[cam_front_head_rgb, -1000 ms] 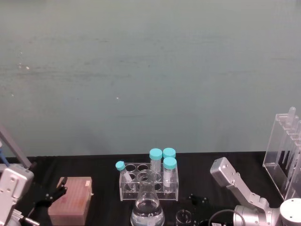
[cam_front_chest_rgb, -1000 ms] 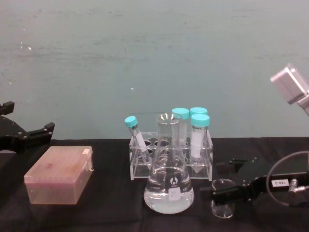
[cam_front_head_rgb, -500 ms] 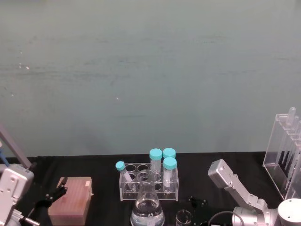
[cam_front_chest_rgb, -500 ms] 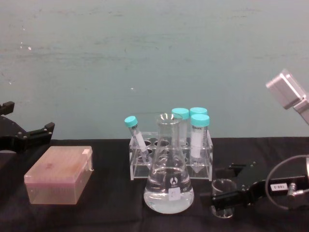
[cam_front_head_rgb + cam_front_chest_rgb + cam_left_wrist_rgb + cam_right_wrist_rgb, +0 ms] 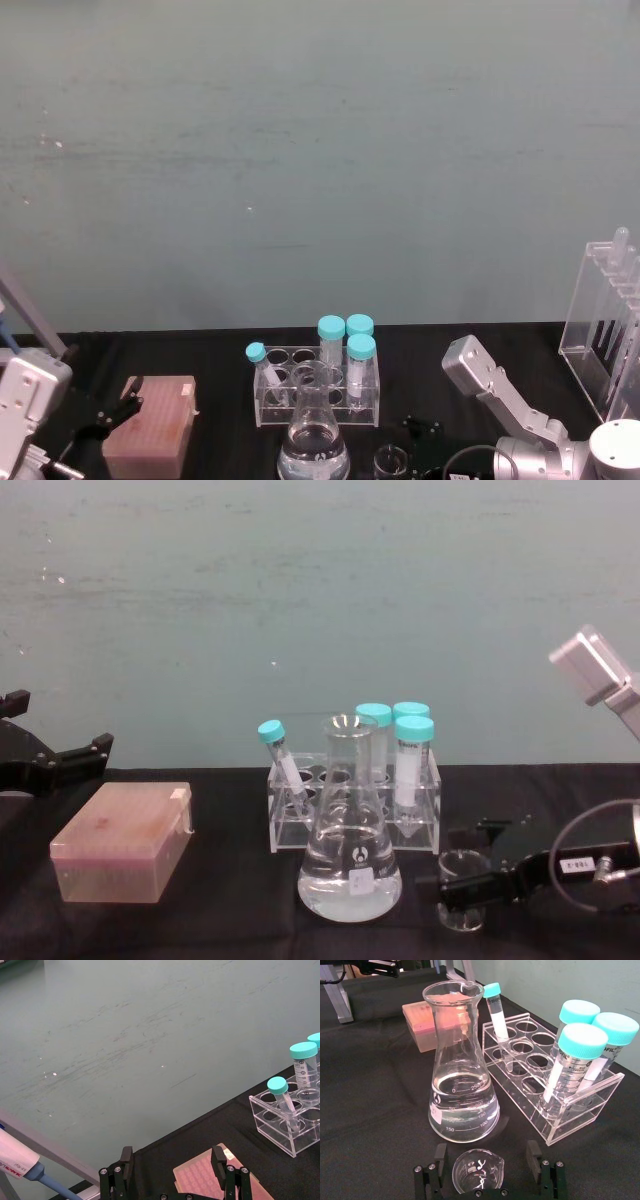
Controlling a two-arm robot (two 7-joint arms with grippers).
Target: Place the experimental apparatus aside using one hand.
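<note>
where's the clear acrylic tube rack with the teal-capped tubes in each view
Head view: clear acrylic tube rack low centre, behind the conical glass flask.
Chest view: centre, partly behind the flask.
Left wrist view: beyond the pink tip box.
Right wrist view: beside the flask, beyond the small glass beaker inside the open right pincer.
Shared landmark: the small leaning teal-capped tube at the rack's left end.

Wide-spread left tool [image 5: 171, 1159] above pink box [image 5: 207, 1181]
</note>
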